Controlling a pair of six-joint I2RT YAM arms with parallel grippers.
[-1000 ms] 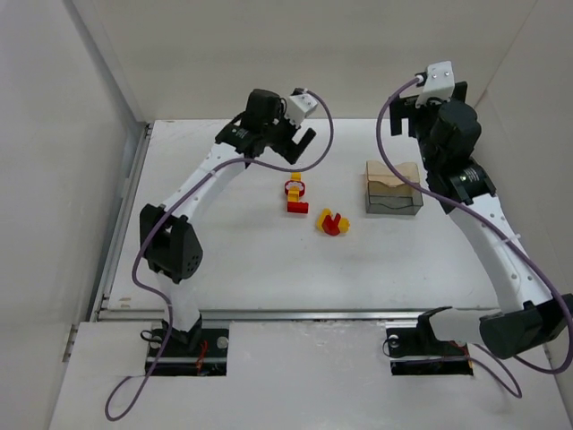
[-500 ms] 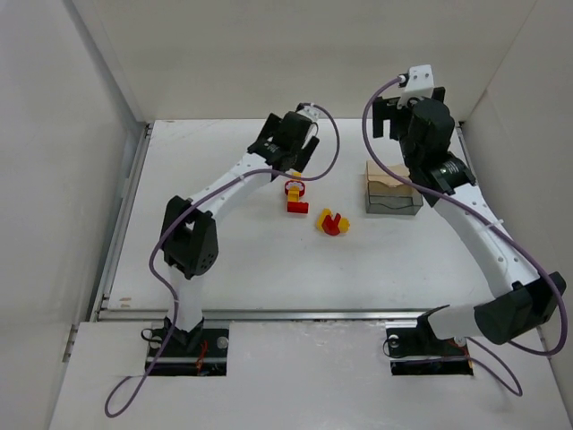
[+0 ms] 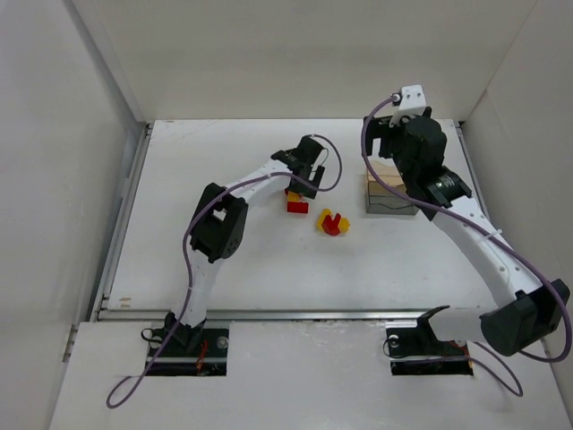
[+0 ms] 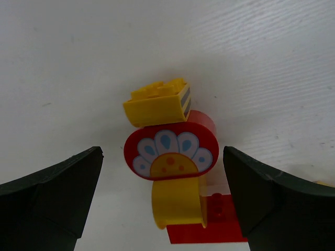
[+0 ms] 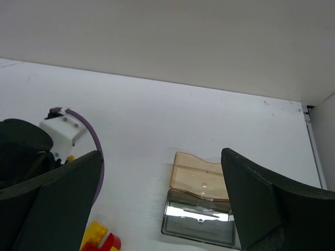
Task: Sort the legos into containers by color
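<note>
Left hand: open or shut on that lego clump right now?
Open. In the left wrist view the left hand has its fingers wide apart either side of the lego clump, neither touching it.

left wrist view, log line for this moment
left gripper open over red-yellow lego clump | right gripper open, empty | containers look empty

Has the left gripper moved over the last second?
Yes. In the top view the left gripper has dropped from behind the red-and-yellow lego clump, which stayed put, to straddle it, jaws open.
</note>
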